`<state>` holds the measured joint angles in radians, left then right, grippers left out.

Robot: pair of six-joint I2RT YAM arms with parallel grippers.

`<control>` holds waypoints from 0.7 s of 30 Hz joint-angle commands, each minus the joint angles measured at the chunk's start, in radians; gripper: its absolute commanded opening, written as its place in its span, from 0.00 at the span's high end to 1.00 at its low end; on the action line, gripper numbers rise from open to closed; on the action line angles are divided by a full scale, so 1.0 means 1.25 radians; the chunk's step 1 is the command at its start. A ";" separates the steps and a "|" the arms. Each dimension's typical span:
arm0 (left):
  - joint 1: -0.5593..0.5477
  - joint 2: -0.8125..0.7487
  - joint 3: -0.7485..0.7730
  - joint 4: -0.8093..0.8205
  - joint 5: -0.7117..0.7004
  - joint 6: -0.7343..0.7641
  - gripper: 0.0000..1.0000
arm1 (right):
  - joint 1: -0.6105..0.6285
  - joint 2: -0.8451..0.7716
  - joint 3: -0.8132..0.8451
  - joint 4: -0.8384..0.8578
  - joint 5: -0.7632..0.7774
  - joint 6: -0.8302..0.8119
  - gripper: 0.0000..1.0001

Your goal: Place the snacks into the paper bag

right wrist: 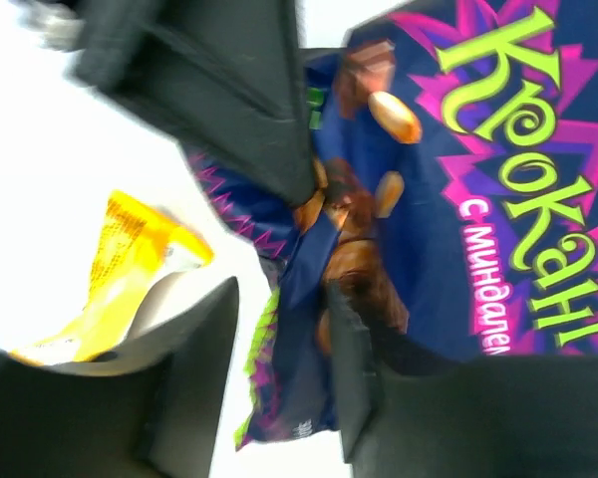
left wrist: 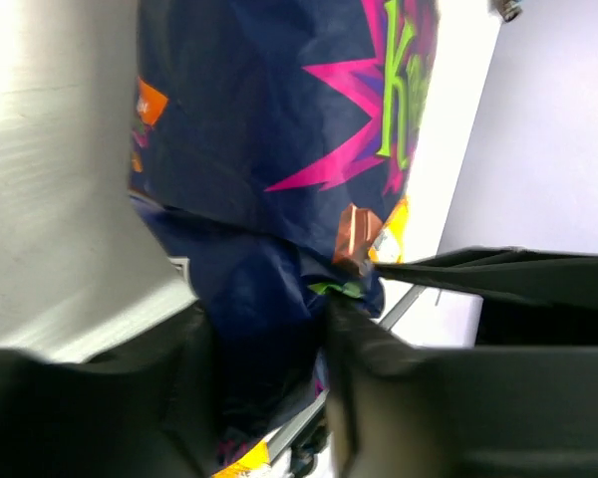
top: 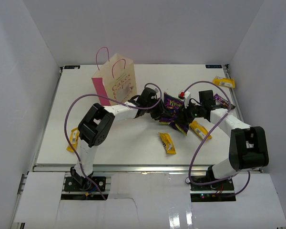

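Left arm (top: 93,126) and right arm (top: 248,148): white link shells between bulky black joint housings, rounded corners. Left cable (top: 66,121): thin, purple, runs in loose loops outside the links; right cable (top: 197,149) same colour and gauge. Base plates (top: 83,182): black, flat, one under each arm. Left fingers (left wrist: 100,398): matte black, blocky, soft edges. Right fingers (right wrist: 194,378): alike, faintly grey sheen

A purple-blue cookie bag (top: 173,110) is flanked by the left end effector (top: 158,110) and right end effector (top: 187,113), near a beige paper bag (top: 115,82).

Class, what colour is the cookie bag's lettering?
Yellow-green on the cookie bag, best in the right wrist view.
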<state>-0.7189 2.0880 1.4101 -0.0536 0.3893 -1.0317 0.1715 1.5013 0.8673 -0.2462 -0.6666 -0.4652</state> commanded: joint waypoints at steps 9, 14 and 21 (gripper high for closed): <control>-0.005 -0.123 0.043 -0.093 -0.127 0.302 0.97 | -0.159 -0.103 0.060 -0.180 -0.124 -0.141 0.43; -0.005 -0.216 0.114 -0.182 -0.192 0.584 1.00 | -0.179 -0.109 0.061 -0.186 -0.132 -0.132 0.43; 0.008 -0.313 0.149 -0.206 -0.195 0.766 1.00 | -0.179 -0.089 0.061 -0.177 -0.147 -0.109 0.43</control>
<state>-0.7261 1.8217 1.5333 -0.3527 0.1619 -0.2379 -0.0513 1.3830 0.9096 -0.4599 -0.8150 -0.6086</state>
